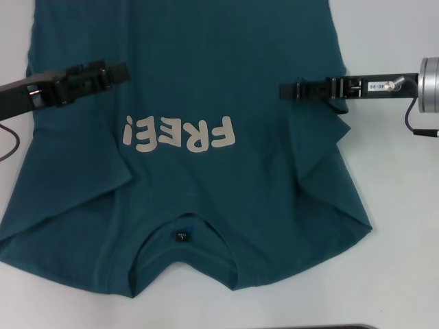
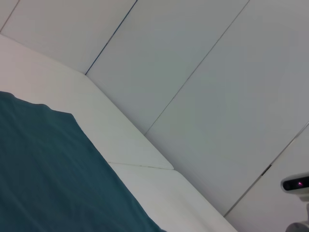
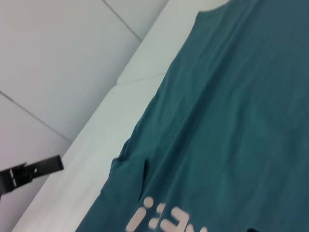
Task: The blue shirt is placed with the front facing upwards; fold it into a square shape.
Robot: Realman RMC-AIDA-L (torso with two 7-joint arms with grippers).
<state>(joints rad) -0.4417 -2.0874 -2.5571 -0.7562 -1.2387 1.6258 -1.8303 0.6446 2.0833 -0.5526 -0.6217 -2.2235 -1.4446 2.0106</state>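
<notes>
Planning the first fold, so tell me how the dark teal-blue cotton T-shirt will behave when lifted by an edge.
The dark teal-blue cotton T-shirt will probably go floppy: it lies flat with soft wrinkles and creased sleeves. A lifted edge likely drapes and drags the rest. It looks light, and may slide on the smooth white table.

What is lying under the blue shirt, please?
The dark teal-blue cotton T-shirt lies on a white table, visible around its edges. Whatever is beneath the fabric is covered and cannot be seen.
</notes>
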